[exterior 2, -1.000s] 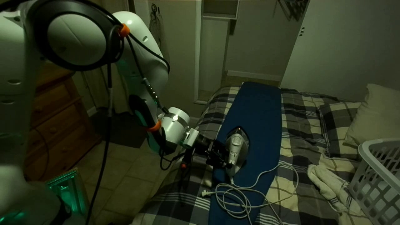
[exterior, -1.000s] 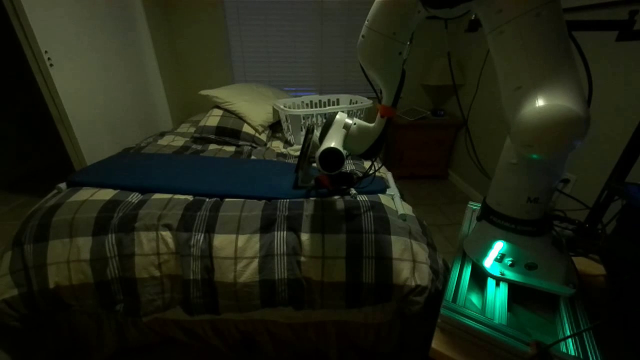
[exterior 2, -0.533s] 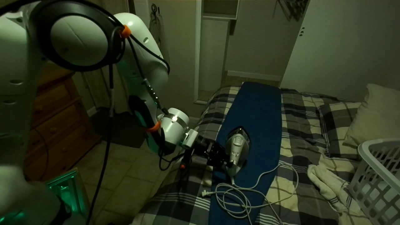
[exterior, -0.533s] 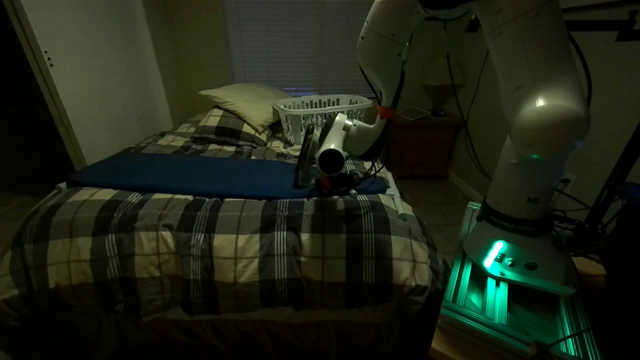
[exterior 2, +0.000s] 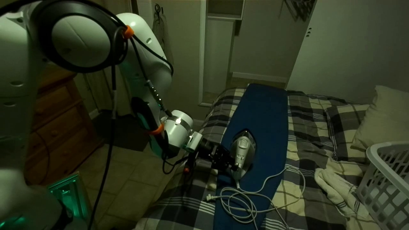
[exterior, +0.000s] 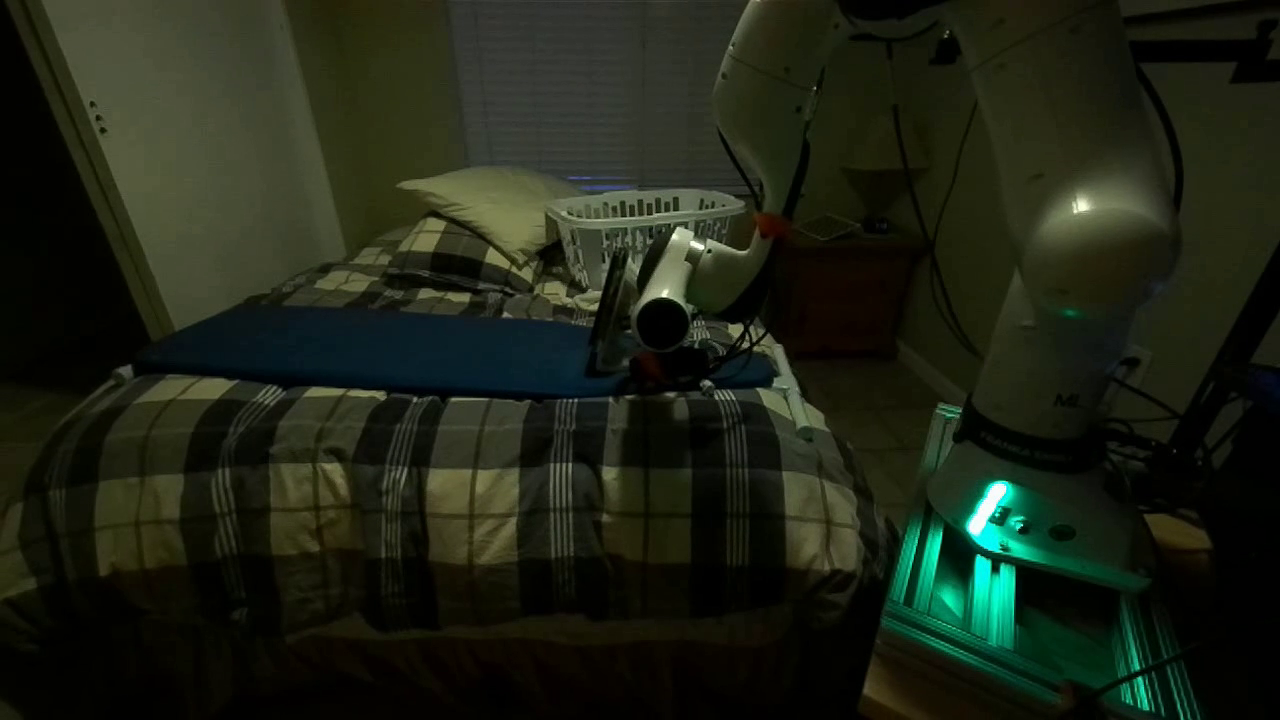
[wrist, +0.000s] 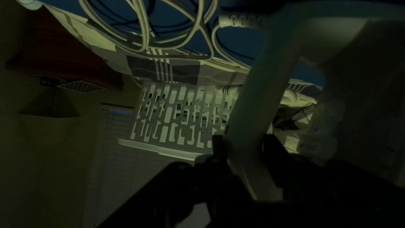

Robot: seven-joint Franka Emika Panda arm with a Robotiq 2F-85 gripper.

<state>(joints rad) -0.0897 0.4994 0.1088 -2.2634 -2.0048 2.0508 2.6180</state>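
My gripper (wrist: 244,144) is shut on the pale handle of a clothes iron (wrist: 264,91), with one black finger (wrist: 219,144) pressed on each side of it. In an exterior view the white-and-grey iron (exterior 2: 243,150) stands nearly upright, tip up, close to the near end of a blue ironing board (exterior 2: 268,118). From the opposite side, only the iron's dark soleplate (exterior: 608,315) shows edge-on, in front of my wrist. A pale cord (wrist: 144,28) leaves the iron's heel and lies coiled on the board. The iron's base is partly hidden by the gripper.
The board lies across a bed with a plaid cover (exterior: 480,500). A white laundry basket (exterior 2: 383,166) stands on the bed beside a rumpled towel (exterior 2: 335,188). Pillows (exterior 2: 386,118) lie behind. The loose plug (exterior 2: 209,197) rests at the board's edge. The room is dim.
Over the last second the jaws have come together on the iron's handle. The iron and wrist have shifted very slightly, and the orange light near the iron's tip has gone out of sight.
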